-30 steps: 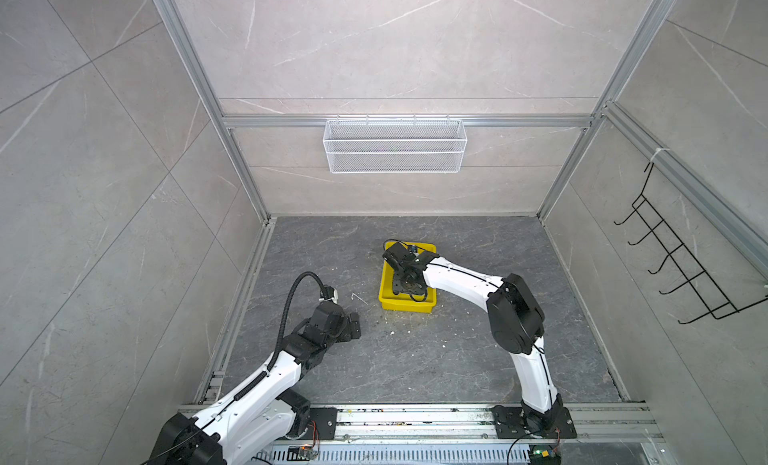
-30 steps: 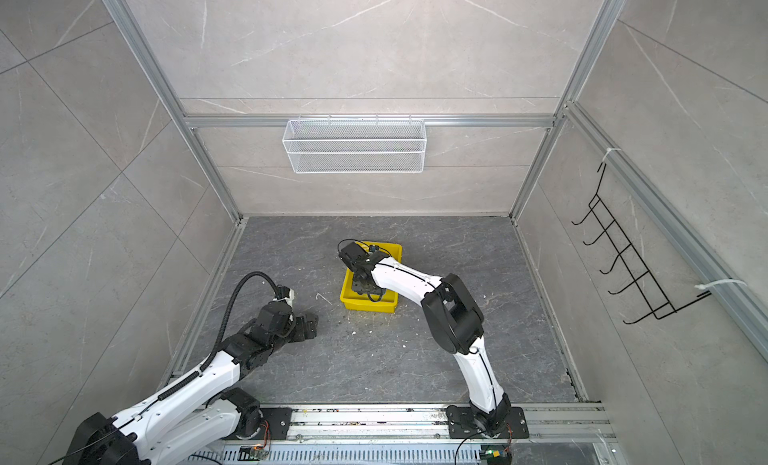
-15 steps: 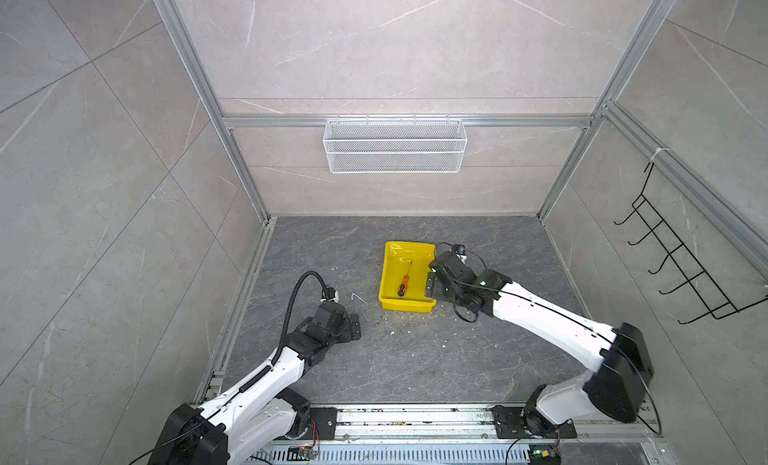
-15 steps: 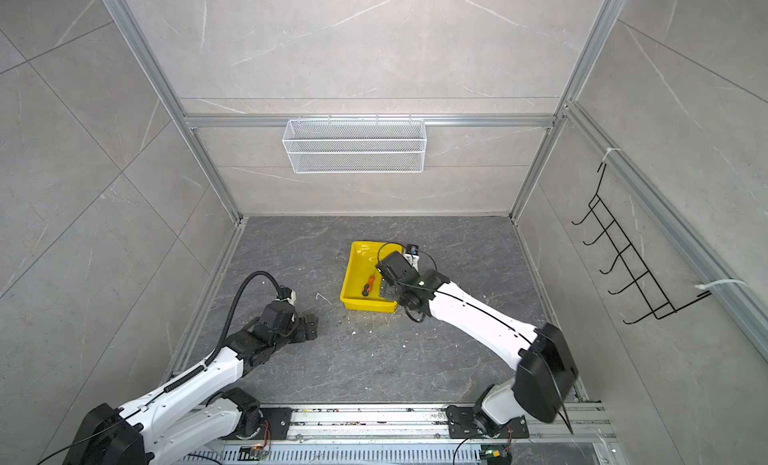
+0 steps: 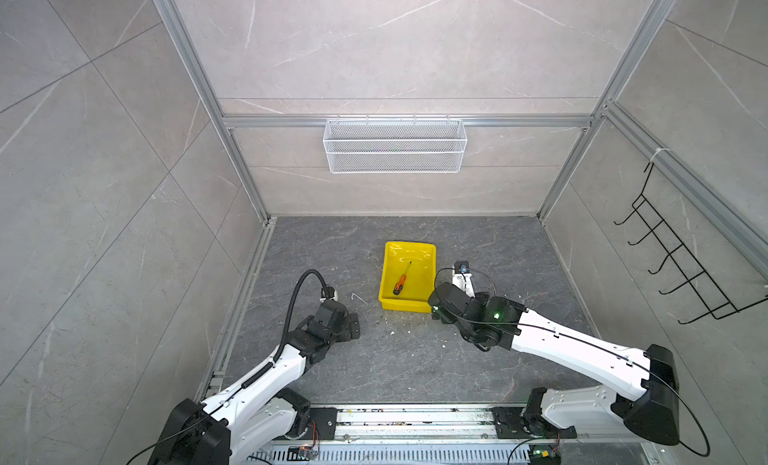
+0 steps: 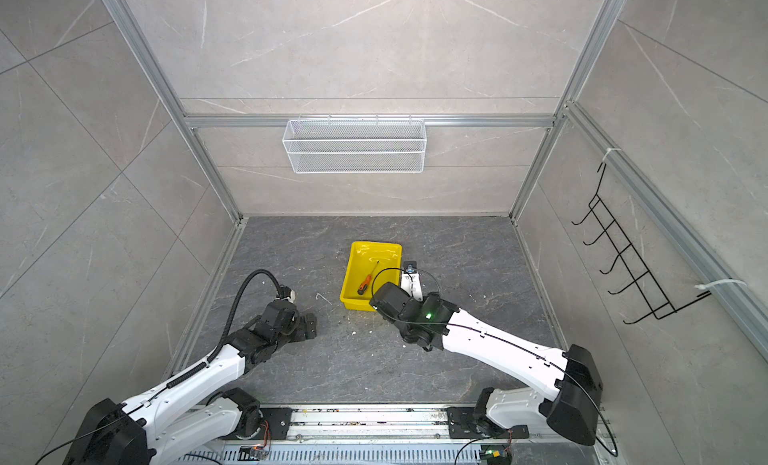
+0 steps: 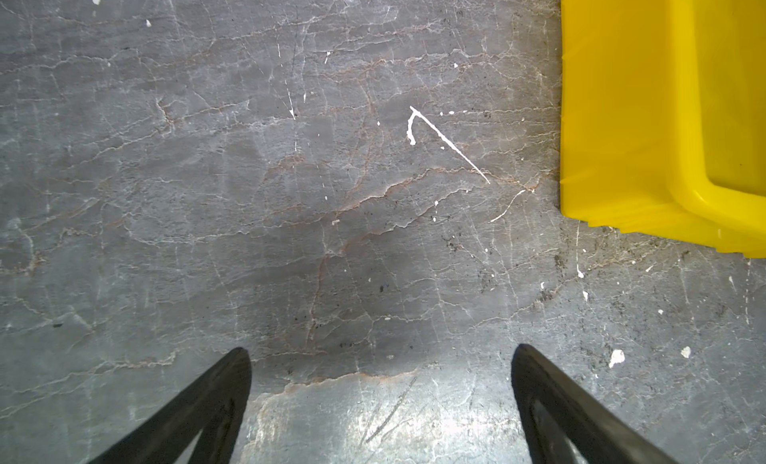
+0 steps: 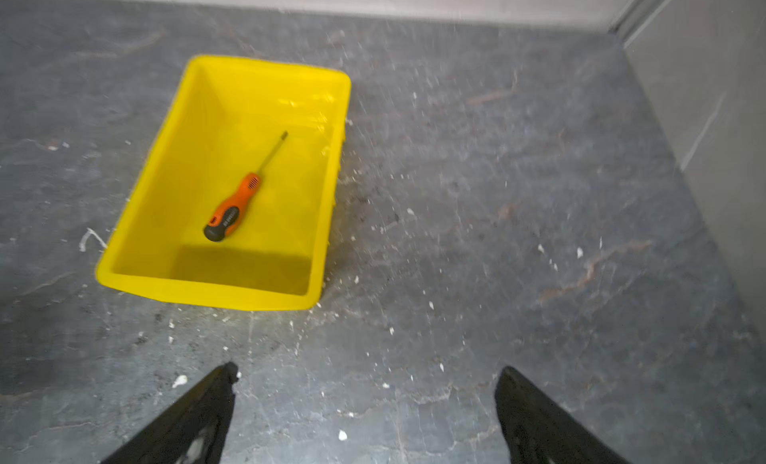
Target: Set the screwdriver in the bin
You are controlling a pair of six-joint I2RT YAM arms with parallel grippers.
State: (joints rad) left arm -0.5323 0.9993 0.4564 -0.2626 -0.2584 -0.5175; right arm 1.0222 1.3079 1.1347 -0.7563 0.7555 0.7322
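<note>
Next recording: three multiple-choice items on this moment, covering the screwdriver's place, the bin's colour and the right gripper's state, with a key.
1. Where is the screwdriver? A. lying inside the bin B. leaning on its outer wall C. held above it
2. The bin's colour? A. white B. yellow C. blue
3. The right gripper is: A. open, empty B. shut on the screwdriver C. shut on the bin's rim
Key: 1 A, it lies flat on the bin's bottom; 2 B, its walls are bright yellow; 3 A, its jaws stand wide apart, nothing between.
</note>
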